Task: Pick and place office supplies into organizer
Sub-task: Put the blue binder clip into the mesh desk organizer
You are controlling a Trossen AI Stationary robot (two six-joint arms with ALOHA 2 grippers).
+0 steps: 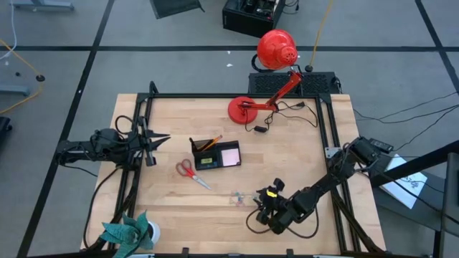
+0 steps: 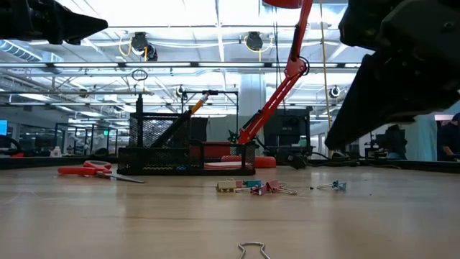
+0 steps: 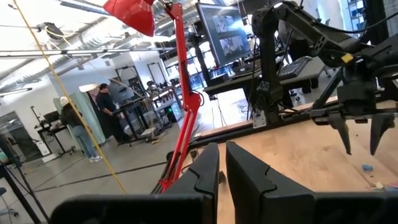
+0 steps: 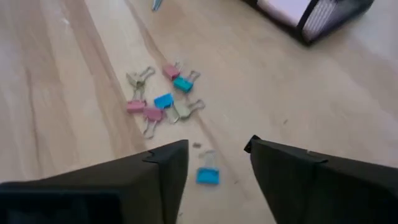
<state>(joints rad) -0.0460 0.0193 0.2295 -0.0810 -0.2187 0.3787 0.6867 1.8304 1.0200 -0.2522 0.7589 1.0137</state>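
Right gripper (image 4: 214,155) hangs low over the front-right part of the counter (image 1: 301,150), arm folded in from the right edge, its 2 dark fingers (image 4: 168,171) spread wide with nothing between them. Directly beneath the gap lies 1 blue binder clip (image 4: 207,175), flat on the wood and apart from both fingers. Just beyond it sits a loose cluster of small clips (image 4: 160,99), pink, blue and pale, some touching each other. Black mesh organizer (image 1: 214,154) stands mid-counter, with an orange pencil (image 1: 213,143) leaning tilted out of its rear compartment and the pale pink notepad (image 1: 230,154) in its right side. Red-handled scissors (image 1: 191,172) lie flat on the counter just in front-left of the organizer. Left gripper (image 3: 222,168) waits raised at the left edge, arm stretched level, fingers nearly together, holding nothing.
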